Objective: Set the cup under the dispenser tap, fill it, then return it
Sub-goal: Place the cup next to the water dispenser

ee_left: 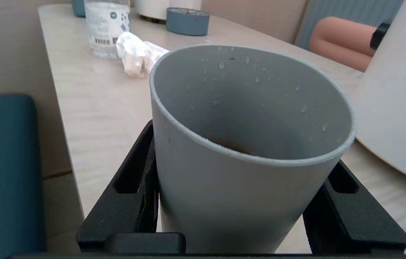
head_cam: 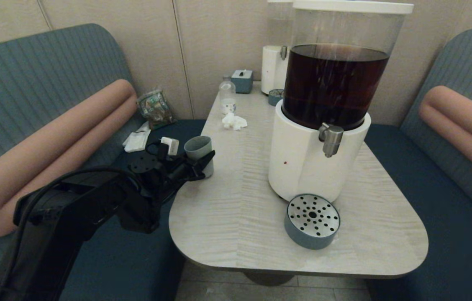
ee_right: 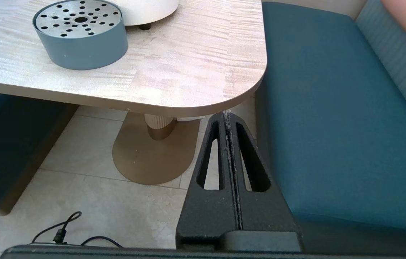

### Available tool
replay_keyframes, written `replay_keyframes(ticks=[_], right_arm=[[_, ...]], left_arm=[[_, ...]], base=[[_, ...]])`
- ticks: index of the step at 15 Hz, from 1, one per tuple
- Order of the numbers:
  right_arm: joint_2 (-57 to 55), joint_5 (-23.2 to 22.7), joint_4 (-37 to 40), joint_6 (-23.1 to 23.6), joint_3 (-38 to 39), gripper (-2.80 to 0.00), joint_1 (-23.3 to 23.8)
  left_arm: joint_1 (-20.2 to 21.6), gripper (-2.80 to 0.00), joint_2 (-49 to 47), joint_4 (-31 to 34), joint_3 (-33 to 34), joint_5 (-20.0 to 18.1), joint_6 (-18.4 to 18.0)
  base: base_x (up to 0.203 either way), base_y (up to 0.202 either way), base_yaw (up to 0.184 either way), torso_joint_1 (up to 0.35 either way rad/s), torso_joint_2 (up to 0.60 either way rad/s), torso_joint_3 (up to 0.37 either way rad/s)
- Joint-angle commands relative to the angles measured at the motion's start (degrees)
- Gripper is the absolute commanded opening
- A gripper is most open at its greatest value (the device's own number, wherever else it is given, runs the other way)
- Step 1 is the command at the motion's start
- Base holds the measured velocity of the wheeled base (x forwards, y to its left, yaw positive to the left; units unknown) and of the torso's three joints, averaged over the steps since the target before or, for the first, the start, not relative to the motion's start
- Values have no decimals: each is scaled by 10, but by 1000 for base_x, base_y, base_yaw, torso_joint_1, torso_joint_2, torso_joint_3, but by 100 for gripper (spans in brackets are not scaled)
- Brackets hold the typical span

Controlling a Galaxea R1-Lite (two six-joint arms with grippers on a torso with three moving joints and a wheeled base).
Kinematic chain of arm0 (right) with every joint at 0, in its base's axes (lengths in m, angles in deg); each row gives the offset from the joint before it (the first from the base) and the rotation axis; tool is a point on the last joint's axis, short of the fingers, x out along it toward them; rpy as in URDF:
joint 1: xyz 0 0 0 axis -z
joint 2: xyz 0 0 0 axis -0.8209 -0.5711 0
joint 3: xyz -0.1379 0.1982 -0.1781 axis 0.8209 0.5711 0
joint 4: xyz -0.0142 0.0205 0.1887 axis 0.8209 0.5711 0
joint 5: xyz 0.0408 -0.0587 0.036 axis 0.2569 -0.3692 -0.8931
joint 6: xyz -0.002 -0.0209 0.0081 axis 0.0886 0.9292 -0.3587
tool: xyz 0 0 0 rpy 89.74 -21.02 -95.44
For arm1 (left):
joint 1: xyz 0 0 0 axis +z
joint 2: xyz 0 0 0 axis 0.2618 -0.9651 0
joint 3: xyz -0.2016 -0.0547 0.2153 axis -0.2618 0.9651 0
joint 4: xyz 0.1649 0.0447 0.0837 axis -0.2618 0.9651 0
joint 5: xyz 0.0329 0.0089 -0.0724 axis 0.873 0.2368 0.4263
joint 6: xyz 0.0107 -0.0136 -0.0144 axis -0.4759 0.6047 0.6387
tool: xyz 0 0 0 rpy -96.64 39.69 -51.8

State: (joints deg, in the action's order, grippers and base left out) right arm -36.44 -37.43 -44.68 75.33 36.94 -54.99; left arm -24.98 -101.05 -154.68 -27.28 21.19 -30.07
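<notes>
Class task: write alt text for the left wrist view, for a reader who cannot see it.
The left gripper clasps the grey-blue cup from both sides; droplets dot the cup's inner wall. Behind, on the pale table, lie a crumpled tissue and a clear bottle.

The cup point(head_cam: 199, 151), at centre left in the head view, has its lower half masked by the left gripper point(head_cam: 202, 165). The dark-tea dispenser point(head_cam: 321, 125) shows its lid just below the frame's top edge. The bottle point(head_cam: 227, 97) label is too small to read.
</notes>
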Motion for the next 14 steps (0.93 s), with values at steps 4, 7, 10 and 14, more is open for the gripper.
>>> replay_keyframes(ticks=[4, 7, 10, 14], right_arm=[[0, 0, 0, 0, 0, -280, 0], [0, 0, 1, 0, 0, -280, 0], [0, 0, 0, 0, 0, -280, 0], [0, 0, 1, 0, 0, -280, 0]], left_arm=[[0, -280, -7, -5, -8, 0, 1], [0, -280, -7, -5, -7, 0, 0], [0, -280, -10, -5, -7, 0, -1], [0, -280, -6, -5, -7, 1, -1]], base=[[0, 0, 0, 0, 0, 0], [0, 0, 0, 0, 0, 0], [0, 0, 0, 0, 0, 0], [0, 0, 0, 0, 0, 0]])
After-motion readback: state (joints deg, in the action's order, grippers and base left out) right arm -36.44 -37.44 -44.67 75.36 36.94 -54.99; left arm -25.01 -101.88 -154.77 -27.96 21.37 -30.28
